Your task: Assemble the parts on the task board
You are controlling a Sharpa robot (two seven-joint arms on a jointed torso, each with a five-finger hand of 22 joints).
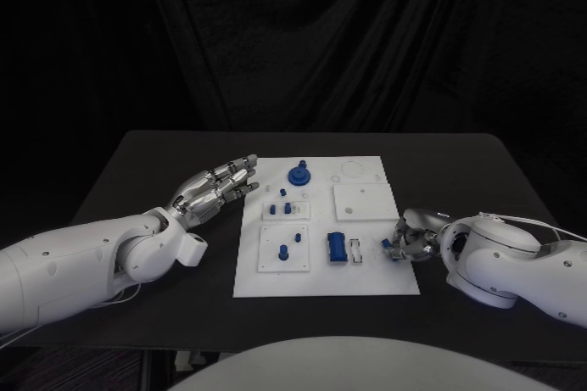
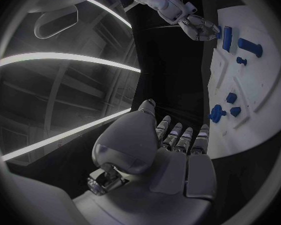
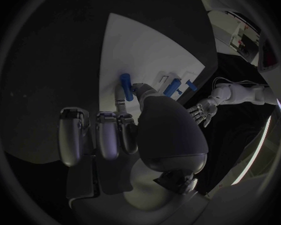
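- While the left hand (image 1: pixel 218 187) is raised above the tabletop (image 1: pixel 135 166) just off the board's (image 1: pixel 367 276) left edge, its fingers are stretched flat toward the board's far-left corner, slightly apart, holding nothing.
- In the left wrist view the same hand (image 2: pixel 178 150) has its fingertips (image 2: pixel 203 131) at the board (image 2: pixel 265 92) edge; they do not touch it.
- The right hand (image 1: pixel 410 237) sits at the board's right edge, near its front corner, fingers curled inward.
- A small blue part (image 1: pixel 394 247) shows at the right hand's fingertips; in the right wrist view a blue piece (image 3: pixel 125 85) is right at the fingertip (image 3: pixel 138 89). It is pinched.
- Board: white, rectangular, centred on the tabletop, long side running front to back.
- Far-centre of the board: a round blue knob (image 1: pixel 299 174) standing upright.
- Left-centre: two small blue pieces (image 1: pixel 282 209) on a raised oblong plate.
- Near-left plate: two blue pegs (image 1: pixel 285 250), one nearer the front edge than the other.
- Near-centre: an oblong blue block (image 1: pixel 335 247), with a small white piece (image 1: pixel 354 249) just beside it on the right.
- Far-right: a plain white square plate (image 1: pixel 365 200), with a faint ring outline (image 1: pixel 356 168) beyond it.
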